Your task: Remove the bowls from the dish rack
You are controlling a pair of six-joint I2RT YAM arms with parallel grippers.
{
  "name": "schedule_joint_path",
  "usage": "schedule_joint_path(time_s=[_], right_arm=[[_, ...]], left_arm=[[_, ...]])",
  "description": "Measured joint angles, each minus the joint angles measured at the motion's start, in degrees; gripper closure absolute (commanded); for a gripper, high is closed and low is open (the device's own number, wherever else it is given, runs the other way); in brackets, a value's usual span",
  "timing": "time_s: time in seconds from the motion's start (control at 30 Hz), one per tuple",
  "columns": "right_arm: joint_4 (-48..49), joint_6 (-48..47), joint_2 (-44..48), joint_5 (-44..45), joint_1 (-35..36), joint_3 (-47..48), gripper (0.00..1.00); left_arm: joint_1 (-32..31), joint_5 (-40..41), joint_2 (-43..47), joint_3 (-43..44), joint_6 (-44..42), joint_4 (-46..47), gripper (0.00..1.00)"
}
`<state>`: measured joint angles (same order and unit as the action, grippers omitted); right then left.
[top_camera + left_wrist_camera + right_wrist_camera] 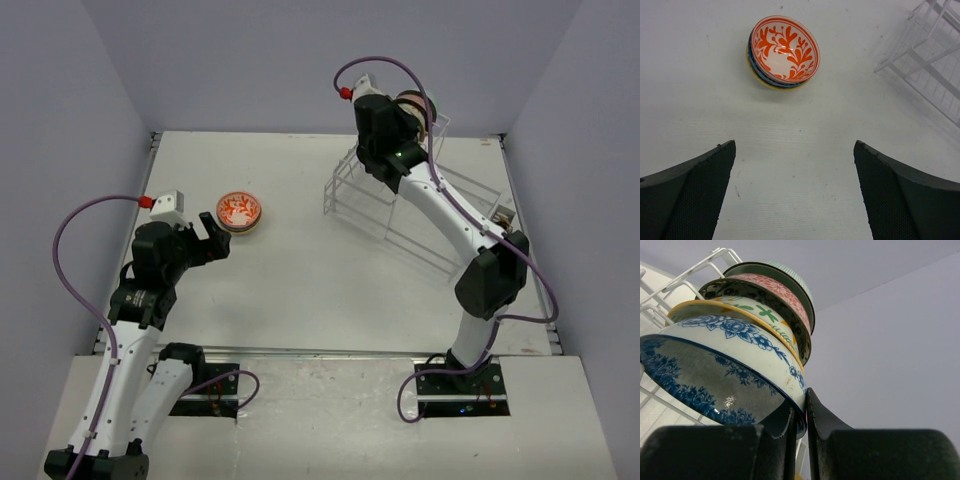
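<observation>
On the left of the white bench, the left pincer hangs well above the bare surface with its jaws spread wide, holding nothing. Just beyond it, well short of the far wall, a stack of bowls sits upright on the bench. The top bowl is white inside with a red-orange leafy pattern. A blue-edged rim and a yellow one show beneath it.

To the right of the stack, and apart from it, stands the dish rack, a white wire frame set at an angle towards the far right corner.

A row of bowls stands on edge at the rack's far end, with the right arm reaching over the rack to them. The wrist view shows five nested closely:
- the blue-flowered bowl, nearest the camera;
- a cream bowl with a yellow rim;
- a dark-patterned bowl;
- a pink-patterned bowl;
- a pale green ribbed bowl, farthest from the camera.

The right pincer is closed on the lower rim of the blue-flowered bowl, with one of its fingers on either side of the wall.
</observation>
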<state>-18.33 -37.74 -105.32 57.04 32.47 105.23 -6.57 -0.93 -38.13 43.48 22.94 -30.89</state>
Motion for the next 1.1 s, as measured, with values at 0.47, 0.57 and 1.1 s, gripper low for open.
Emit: schedule_joint_path(time_s=[0.47, 0.57, 1.1], right_arm=[[-4.5, 5.0, 4.9, -2.6, 4.2, 0.0, 1.00], [-7.9, 9.0, 6.3, -4.5, 4.5, 0.3, 1.00], [-27.2, 43.2, 21.2, -44.1, 8.6, -4.4, 1.00]], left_arm=[[0.0, -0.2, -0.1, 0.0, 0.0, 0.0, 0.00], [0.0, -0.2, -0.1, 0.0, 0.0, 0.0, 0.00], [0.2, 1.2, 2.4, 0.0, 0.0, 0.0, 0.00]])
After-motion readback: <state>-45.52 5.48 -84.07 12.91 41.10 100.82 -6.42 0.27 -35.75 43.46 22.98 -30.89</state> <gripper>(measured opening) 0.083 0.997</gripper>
